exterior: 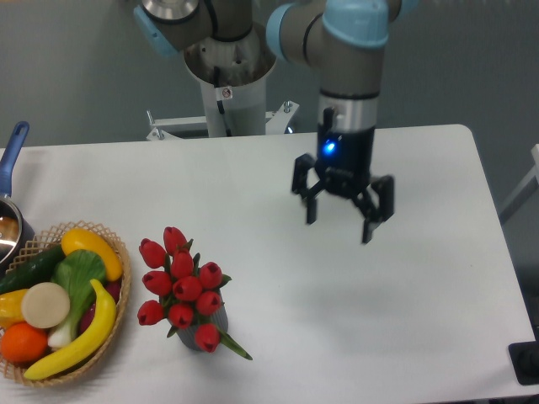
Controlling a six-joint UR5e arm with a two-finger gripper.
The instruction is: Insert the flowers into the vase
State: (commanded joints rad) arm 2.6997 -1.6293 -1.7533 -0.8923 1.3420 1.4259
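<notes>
Camera view, fixed and looking down on the white table (404,337): the largest thing on it is my own arm, which hangs from above with my gripper (340,220) tilted over the middle of the surface, jaws spread wide and holding nothing. Next in size is the wicker basket (114,337) at the left edge, heaped with toy fruit and vegetables, a yellow banana (84,332) lying across the front. A blue-handled pot (12,168) is cut off by the frame beyond it. Then the flowers (178,286), red tulip buds in a tight cluster, standing between the basket and me, well apart from my fingers. Smallest is the vase (213,324), dark grey, mostly hidden under the buds, with only a strip of its side and one green leaf poking out at its lower right.

By my reading the bunch is seated and the job looks done. The risk now is the load itself: the bunch is taller than the vase and leans left, so a nudge from my arm or a shake of the table could tip it over.
</notes>
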